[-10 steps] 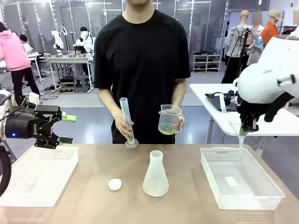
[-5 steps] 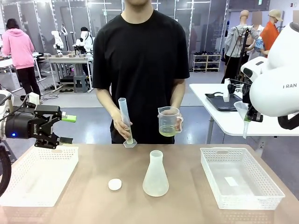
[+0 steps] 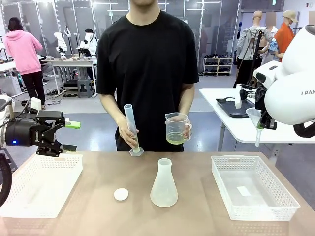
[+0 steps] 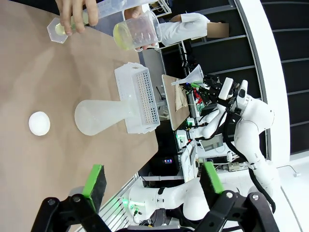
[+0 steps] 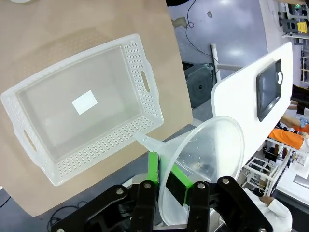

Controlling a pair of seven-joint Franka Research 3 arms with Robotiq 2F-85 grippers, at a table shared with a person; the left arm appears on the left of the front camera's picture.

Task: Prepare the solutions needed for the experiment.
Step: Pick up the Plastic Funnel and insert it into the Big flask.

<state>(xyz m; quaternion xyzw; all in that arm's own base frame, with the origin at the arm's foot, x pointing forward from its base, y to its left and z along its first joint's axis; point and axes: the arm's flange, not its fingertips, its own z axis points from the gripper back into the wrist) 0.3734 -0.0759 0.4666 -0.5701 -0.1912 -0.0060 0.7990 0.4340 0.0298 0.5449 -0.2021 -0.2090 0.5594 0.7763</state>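
1. My left claw (image 3: 72, 136) hangs above the far edge of the white perforated plastic basket (image 3: 74, 169) at the left end of the brown surface (image 3: 197, 219). Its green-padded fingers are spread wide with nothing between them.
2. In the left wrist view the left claw (image 4: 153, 179) looks across the surface from above.
3. My right claw (image 5: 165, 176) is pinched narrow on the cone wall of a clear plastic funnel (image 5: 207, 150). In the front view the funnel (image 3: 254, 117) is up in the air past the right end of the surface, spout down.
4. A second white perforated basket (image 3: 256, 211) sits at the right, with a small white label flat on its floor.
5. A translucent whitish conical flask (image 3: 164, 187) stands upright in the middle of the surface, and a small white round cap (image 3: 121, 194) lies just to its left, apart from it.
6. The pale yellow liquid (image 3: 174, 139) is a shallow layer in the clear measuring beaker (image 3: 177, 127), which the person in a black shirt holds up at the far side in one hand (image 3: 188, 130).
7. The person's other hand (image 3: 129, 135) grips a tall clear graduated cylinder (image 3: 132, 125), tilted, its base low over the far edge of the surface.
8. Beyond the surface the room has a grey floor, a white table at the right carrying a black tray (image 3: 231, 105), and at far left cluttered benches with a person in a pink hoodie (image 3: 22, 49).
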